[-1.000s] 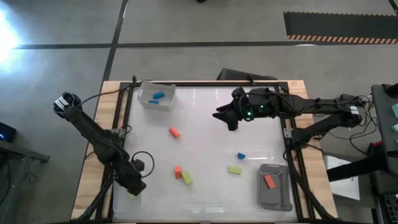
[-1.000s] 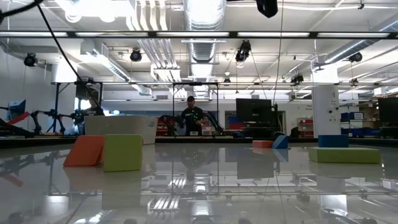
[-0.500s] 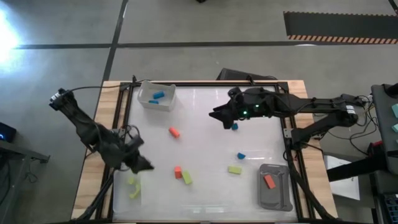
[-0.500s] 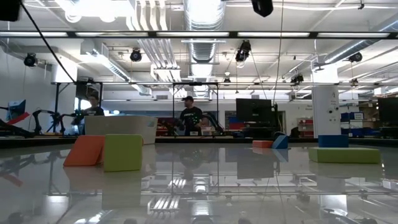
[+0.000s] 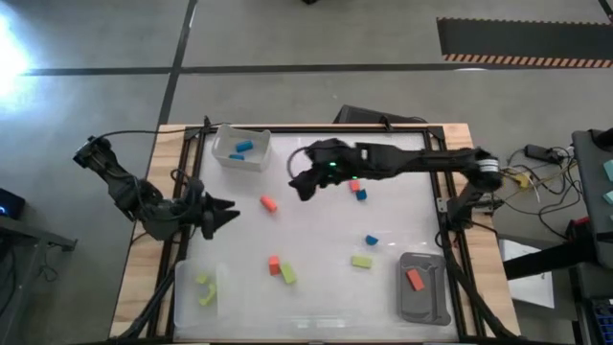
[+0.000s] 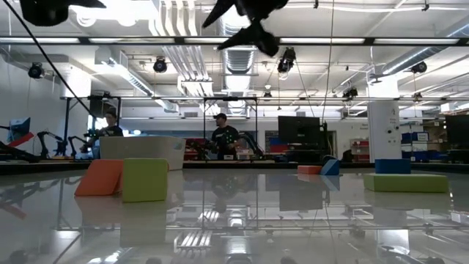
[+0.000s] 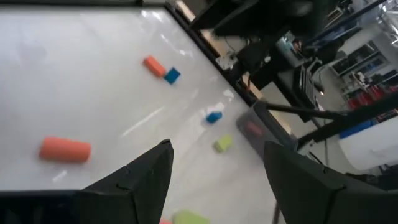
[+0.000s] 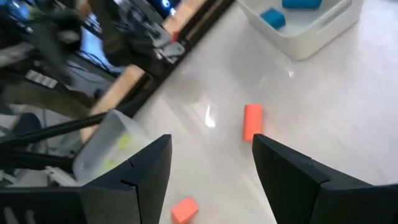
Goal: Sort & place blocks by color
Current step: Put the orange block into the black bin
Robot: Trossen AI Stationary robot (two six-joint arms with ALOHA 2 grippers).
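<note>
Small blocks lie flat on the white table: an orange one (image 5: 268,203), an orange (image 5: 354,185) and blue (image 5: 360,195) pair, a blue one (image 5: 371,240), a yellow-green one (image 5: 361,261), and an orange (image 5: 274,265) and yellow-green (image 5: 287,275) pair. My left gripper (image 5: 228,207) hovers open over the table's left side, pointing right. My right gripper (image 5: 295,187) hangs open above the table's middle, right of the lone orange block (image 8: 252,121). Both grippers hold nothing. In the low view my right gripper (image 6: 245,22) shows high above the table.
A white tray (image 5: 240,147) at the far left holds blue blocks. A clear tray (image 5: 182,292) at the near left holds two yellow-green blocks (image 5: 205,287). A grey tray (image 5: 426,297) at the near right holds an orange block (image 5: 414,279). People stand in the room beyond the table.
My left gripper has risen from the clear tray and moved toward the far edge and the table's middle; two yellow-green blocks now show in that tray. My right gripper has swept toward the table's left, uncovering a blue and an orange block where it stood.
</note>
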